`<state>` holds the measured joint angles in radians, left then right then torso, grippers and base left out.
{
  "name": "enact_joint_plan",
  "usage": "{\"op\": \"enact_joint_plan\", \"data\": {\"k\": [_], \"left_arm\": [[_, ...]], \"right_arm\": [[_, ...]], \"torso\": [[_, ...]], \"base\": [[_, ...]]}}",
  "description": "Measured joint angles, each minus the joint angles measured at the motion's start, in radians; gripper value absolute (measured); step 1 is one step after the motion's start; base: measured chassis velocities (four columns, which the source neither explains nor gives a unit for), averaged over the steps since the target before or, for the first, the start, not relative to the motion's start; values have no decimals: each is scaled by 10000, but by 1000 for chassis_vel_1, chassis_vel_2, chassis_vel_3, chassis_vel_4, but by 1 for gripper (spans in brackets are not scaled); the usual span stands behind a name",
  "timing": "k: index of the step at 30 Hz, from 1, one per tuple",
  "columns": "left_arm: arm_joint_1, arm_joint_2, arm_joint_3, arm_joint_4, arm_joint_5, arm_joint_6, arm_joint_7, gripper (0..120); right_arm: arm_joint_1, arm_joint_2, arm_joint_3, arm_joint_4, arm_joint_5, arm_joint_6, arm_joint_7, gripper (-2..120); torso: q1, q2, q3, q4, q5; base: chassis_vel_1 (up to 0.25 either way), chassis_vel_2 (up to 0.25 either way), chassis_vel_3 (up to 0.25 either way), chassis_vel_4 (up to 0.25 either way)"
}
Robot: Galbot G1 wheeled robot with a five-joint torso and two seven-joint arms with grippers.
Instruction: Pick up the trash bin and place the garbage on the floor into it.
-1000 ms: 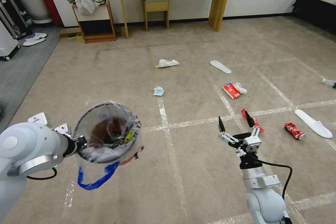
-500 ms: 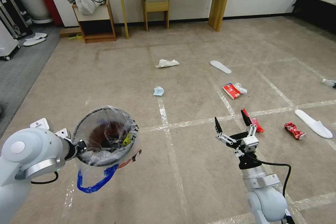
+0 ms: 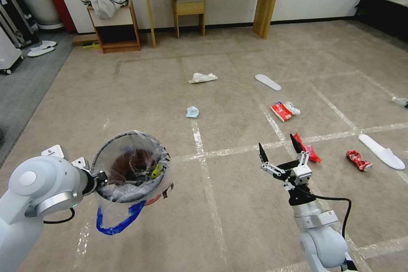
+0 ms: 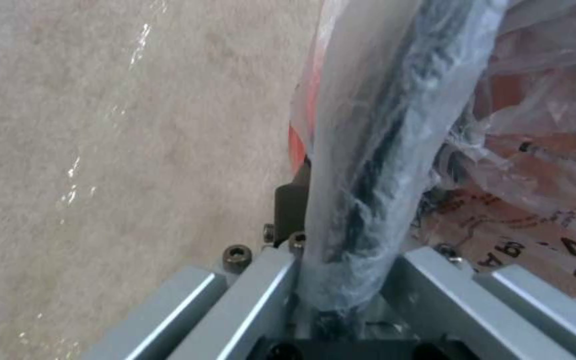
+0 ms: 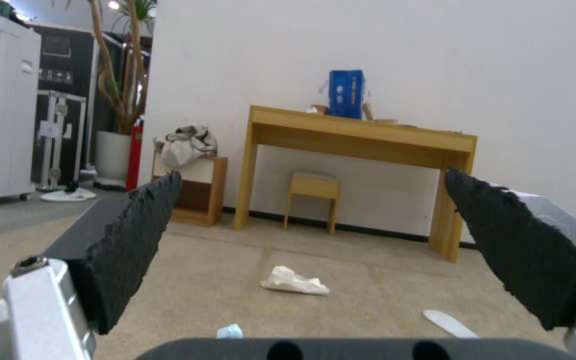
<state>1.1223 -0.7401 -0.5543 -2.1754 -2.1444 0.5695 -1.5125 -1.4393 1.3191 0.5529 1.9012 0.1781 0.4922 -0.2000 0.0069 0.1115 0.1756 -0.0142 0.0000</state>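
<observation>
bin (image 3: 129, 165): off floor (image 3: 238, 221), rim pinched in left claw (image 3: 101, 177), some litter inside | right claw (image 3: 278, 153): spread wide, empty, above floor near red wrapper (image 3: 309, 149) | left on floor: paper (image 3: 202, 77), mask (image 3: 192, 111), packet (image 3: 281, 110), can (image 3: 358, 159) | progress: pickup done, collection partial

The beige-tan short-pile carpet floor (image 3: 238, 221), crossed by faded white tape lines, carried scattered litter. Just beyond the right claw (image 3: 277, 149), a flat red wrapper (image 3: 307, 149) lay on a tape line. Further to that claw's right sat a crushed red can (image 3: 358, 160), with a white slipper (image 3: 380, 150) beside it. Ahead of the claw lay a red-and-white packet (image 3: 281, 110), touching a small white crumpled wad (image 3: 292, 108). Farther on lay a white insole (image 3: 267, 81). Ahead and to the claw's left were a pale-blue face mask (image 3: 192, 111) and crumpled white paper (image 3: 202, 77).
</observation>
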Motion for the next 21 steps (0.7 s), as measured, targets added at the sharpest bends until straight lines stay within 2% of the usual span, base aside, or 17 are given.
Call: {"op": "enact_joint_plan", "data": {"k": [21], "left_arm": [[28,-162,29,478,395,-33,12,0]], "right_arm": [[203,-47,-175,-251,2,9,-54,100]], "torso": [[0,-1,0,0,0]], "base": [[-121,125,121,-125]]}}
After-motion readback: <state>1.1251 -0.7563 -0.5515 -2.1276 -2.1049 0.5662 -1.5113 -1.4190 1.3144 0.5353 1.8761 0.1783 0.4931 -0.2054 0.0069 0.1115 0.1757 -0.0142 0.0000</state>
